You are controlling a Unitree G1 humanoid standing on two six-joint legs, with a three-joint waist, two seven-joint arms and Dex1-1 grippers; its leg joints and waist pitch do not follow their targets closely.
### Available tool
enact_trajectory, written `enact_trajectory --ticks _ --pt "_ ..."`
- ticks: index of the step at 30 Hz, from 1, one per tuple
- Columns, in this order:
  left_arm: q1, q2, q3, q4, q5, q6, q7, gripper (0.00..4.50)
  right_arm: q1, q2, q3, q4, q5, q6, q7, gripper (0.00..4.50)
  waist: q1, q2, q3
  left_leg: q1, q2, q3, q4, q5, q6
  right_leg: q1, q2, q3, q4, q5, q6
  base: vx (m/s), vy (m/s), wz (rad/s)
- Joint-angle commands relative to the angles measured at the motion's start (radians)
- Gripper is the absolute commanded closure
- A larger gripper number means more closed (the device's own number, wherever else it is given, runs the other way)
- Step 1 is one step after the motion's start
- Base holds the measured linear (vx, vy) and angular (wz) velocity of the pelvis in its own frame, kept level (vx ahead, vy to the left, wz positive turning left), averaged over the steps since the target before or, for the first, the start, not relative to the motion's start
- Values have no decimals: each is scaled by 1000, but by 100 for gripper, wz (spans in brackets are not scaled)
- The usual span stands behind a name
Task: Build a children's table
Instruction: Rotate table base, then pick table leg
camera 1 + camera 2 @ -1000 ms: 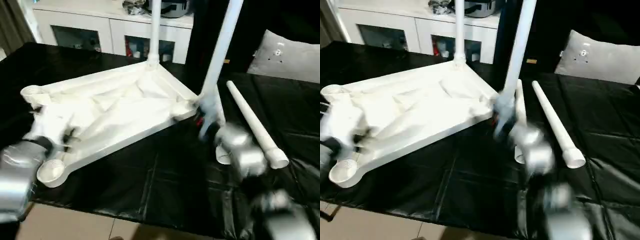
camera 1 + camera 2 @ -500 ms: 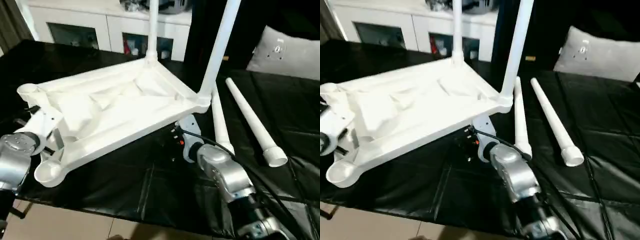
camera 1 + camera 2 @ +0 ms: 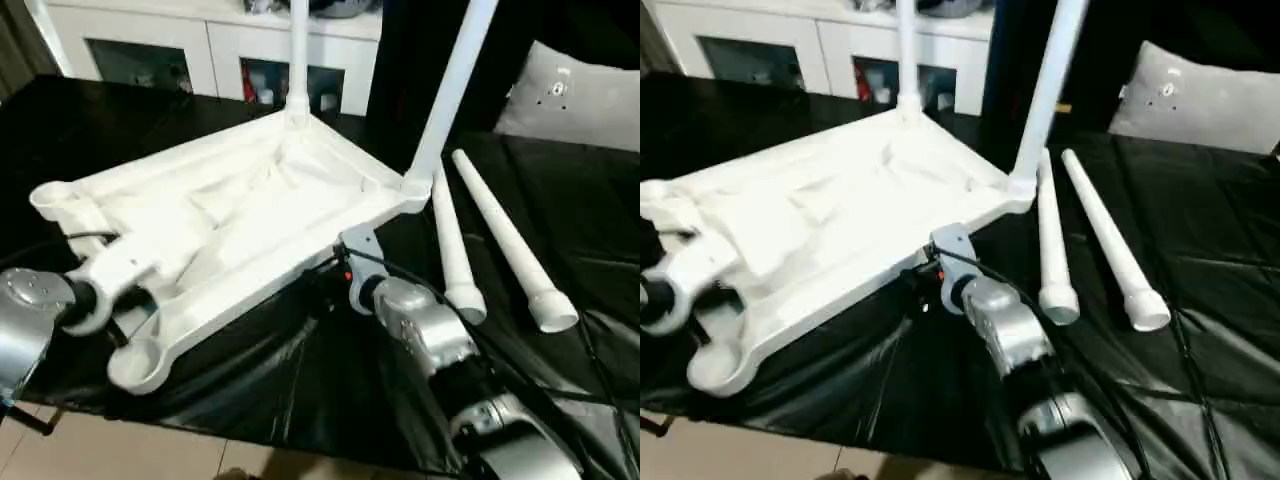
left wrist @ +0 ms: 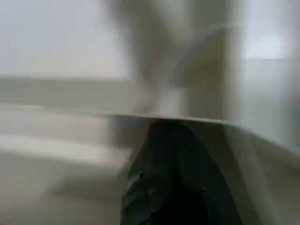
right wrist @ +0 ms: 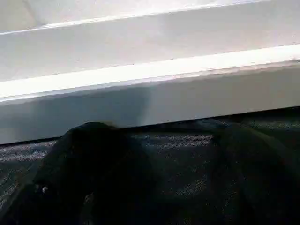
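Your table top (image 3: 250, 210) lies underside up on the black sheet (image 3: 300, 390), flat, its near long edge down on the sheet; two legs already stand in the far sockets, one at the back corner (image 3: 297, 60), one at the right corner (image 3: 450, 90). Two loose legs (image 3: 455, 250) (image 3: 505, 245) lie side by side on the sheet just right of the top. Two near sockets are empty (image 3: 140, 365) (image 3: 48, 195). Step in hand, as I judge it: steadying or shifting the top between legs two and three. Your left gripper (image 4: 173, 178) is at the top's near-left edge, a black finger against white plastic; whether it clamps the rim, I cannot tell. Your right gripper (image 5: 154, 168) sits low against the near long edge (image 5: 150, 75), fingers parted, holding nothing. Next you need the top still, then the right arm over to a loose leg, grasped near its wide end, and carried to an empty socket
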Motion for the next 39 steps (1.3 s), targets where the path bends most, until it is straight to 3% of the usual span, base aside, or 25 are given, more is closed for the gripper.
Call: enact_trajectory --ticks 1,4,5,12,16,22,24,25,28,29,30,31,33,35,36,39 --pt "18 -2 -49 -61 -51 -4 -81 447 -10 9 -1 44 -5 0 -4 0 -7 23 -29 28 60 -21 -100 -288 -64 15 -88 60 -85 -223 -211 0 0 0" --pt "43 -3 -65 -132 -93 5 -131 447 -37 10 -13 87 -8 -27 1 0 -9 28 -29 25 61 -25 -103 -288 -71 15 -89 61 -86 -251 -198 0 0 0" --pt "37 -28 -76 -154 -109 5 -134 447 -46 7 -18 101 -9 -38 -1 0 -11 26 -31 27 62 -23 -103 -273 -76 12 -84 60 -82 -208 -203 0 0 0" --pt "9 -100 -126 -201 -121 24 -141 447 -56 -6 -21 120 -18 -58 -4 0 -13 25 -38 20 58 -15 -95 -163 -60 24 -79 58 -69 -37 -231 0 0 0" --pt "-40 -193 -134 -126 -66 -59 -60 447 -52 -18 -26 119 -26 -67 -11 0 -17 22 -39 18 56 -12 -91 -149 -51 29 -78 58 -69 -10 -239 0 0 0" --pt "-131 -322 -147 19 2 -183 73 447 -8 -53 -31 29 -56 -48 -39 0 -8 19 -37 17 57 -12 -91 -143 -31 32 -80 60 -81 -85 -215 0 0 0" --pt "-159 -368 -151 63 7 -202 99 447 11 -74 -48 -48 -55 -33 -64 0 -4 18 -43 19 57 -11 -88 -113 -29 34 -79 59 -74 -31 -216 0 0 0" --pt "-164 -378 -154 74 12 -212 106 447 14 -79 -54 -65 -52 -27 -66 0 -4 17 -45 14 56 -13 -86 -85 -24 38 -80 58 -68 16 -221 0 0 0" --pt "-186 -439 -166 127 29 -245 139 447 31 -109 -106 -193 -38 32 -98 0 -4 17 -51 18 55 -9 -79 -39 -6 39 -76 58 -63 101 -226 0 0 0" --pt "-185 -453 -163 127 24 -244 145 447 37 -119 -124 -240 -41 61 -118 0 -3 12 -49 10 53 -11 -80 -14 8 46 -77 57 -61 135 -223 0 0 0" --pt "-181 -464 -155 115 13 -236 148 447 41 -128 -141 -282 -45 93 -139 0 -3 12 -52 12 52 -10 -77 -9 11 46 -77 57 -60 143 -224 0 0 0" --pt "-175 -475 -142 104 2 -241 157 447 45 -138 -153 -325 -52 137 -159 0 -2 26 -59 15 52 -11 -74 4 12 49 -77 57 -56 156 -228 0 0 0" --pt "-149 -495 -99 51 -27 -218 190 447 42 -160 -179 -402 -57 246 -181 0 -5 18 -59 14 52 -10 -74 10 14 49 -73 55 -58 172 -233 0 0 0" --pt "-138 -499 -83 26 -39 -205 200 429 38 -169 -188 -427 -57 290 -188 0 -3 17 -62 12 52 -9 -72 9 17 52 -74 55 -57 176 -243 0 0 0" --pt "-113 -498 -60 -30 -64 -175 199 417 17 -192 -193 -444 -61 376 -185 0 -3 18 -65 14 51 -9 -71 3 15 52 -74 55 -58 165 -244 0 0 0" --pt "-82 -498 -35 -113 -102 -133 187 395 -24 -225 -202 -433 -60 472 -180 0 -4 19 -66 15 53 -8 -70 -11 3 52 -73 54 -59 122 -257 0 0 0"
